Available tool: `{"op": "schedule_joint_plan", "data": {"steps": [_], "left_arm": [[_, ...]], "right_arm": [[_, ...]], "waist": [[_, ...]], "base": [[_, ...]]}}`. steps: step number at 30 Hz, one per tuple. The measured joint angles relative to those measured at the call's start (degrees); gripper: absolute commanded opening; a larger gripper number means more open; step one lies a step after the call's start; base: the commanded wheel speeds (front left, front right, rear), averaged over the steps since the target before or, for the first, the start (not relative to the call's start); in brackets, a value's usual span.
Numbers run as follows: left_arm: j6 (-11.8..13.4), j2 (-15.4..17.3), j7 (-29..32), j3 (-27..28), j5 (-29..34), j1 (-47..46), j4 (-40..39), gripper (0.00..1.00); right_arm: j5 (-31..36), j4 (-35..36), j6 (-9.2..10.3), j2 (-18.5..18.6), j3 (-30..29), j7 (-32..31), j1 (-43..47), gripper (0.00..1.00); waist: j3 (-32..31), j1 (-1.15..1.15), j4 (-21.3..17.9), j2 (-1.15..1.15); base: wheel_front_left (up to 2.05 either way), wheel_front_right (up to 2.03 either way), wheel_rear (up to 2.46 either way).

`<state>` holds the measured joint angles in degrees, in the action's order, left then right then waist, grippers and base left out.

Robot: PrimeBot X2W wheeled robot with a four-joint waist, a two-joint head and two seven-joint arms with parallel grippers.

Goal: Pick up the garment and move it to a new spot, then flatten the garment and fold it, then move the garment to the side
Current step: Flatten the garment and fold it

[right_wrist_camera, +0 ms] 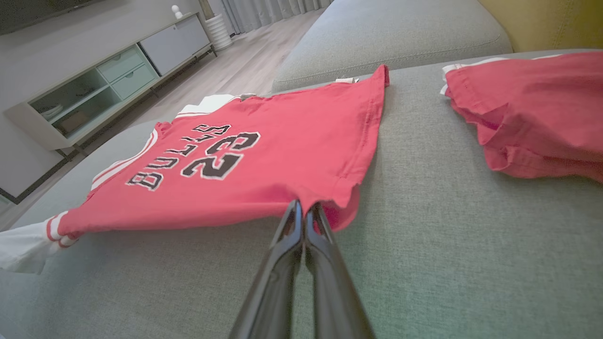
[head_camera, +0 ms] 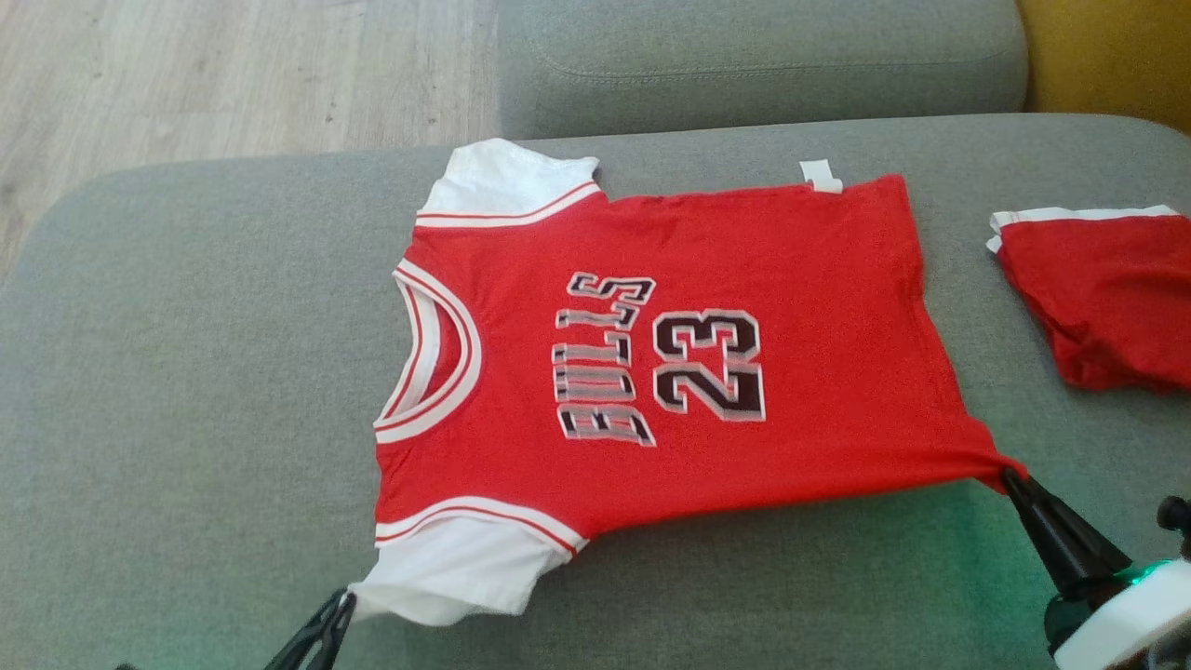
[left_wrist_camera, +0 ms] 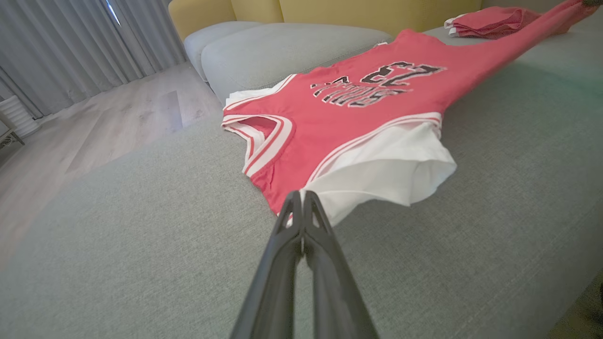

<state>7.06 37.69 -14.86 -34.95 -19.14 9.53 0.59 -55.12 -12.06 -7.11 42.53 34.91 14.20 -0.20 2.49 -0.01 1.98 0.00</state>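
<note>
**Left gripper [left_wrist_camera: 301, 195] and right gripper [right_wrist_camera: 306, 205] both clamped shut, fold yet to come**

Fingers of the left gripper are pressed together on the hem of the near white sleeve. Those of the right gripper are pinched on the near bottom corner of the red fabric "BULLS 23" jersey with white sleeves [head_camera: 651, 372]. It lies spread face up mid-way along the grey woven sofa seat [head_camera: 186, 419], near edge drawn taut between the grips. Flattening looks almost done; folding and moving it aside remain. A second red garment [head_camera: 1107, 307] lies well apart.

Jaws tight on hem of red jersey [right_wrist_camera: 292, 141]
</note>
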Motion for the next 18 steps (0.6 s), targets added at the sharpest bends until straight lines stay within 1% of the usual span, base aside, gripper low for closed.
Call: {"op": "schedule_joint_plan", "data": {"steps": [3,6,10,18], "left_arm": [[-0.78,-0.03,0.0,0.96,1.02,-0.4,-0.37,0.0],[-2.26,-0.1,0.0,1.53,2.8,-3.99,-0.35,0.0],[-4.22,-0.97,0.0,2.09,4.52,-12.62,1.26,0.0],[-9.33,-4.58,0.0,1.83,9.53,-30.78,9.33,0.0]], "right_arm": [[0.25,0.52,0.0,-0.1,-1.48,0.0,0.9,0.0],[0.24,0.82,0.0,-0.18,-2.82,-0.01,0.52,0.0],[-0.34,0.46,0.0,-0.86,-3.39,-0.7,-2.46,0.0],[-0.33,-3.08,0.0,-2.26,-3.03,-3.63,-14.22,0.0]], "waist": [[0.47,0.0,0.39,0.0],[1.72,0.01,0.84,0.0],[3.92,0.02,1.56,0.0],[9.43,0.03,2.21,0.0]], "base": [[0.0,0.0,0.0],[0.0,0.0,0.0],[0.0,0.0,0.0],[0.0,0.0,0.0]]}}
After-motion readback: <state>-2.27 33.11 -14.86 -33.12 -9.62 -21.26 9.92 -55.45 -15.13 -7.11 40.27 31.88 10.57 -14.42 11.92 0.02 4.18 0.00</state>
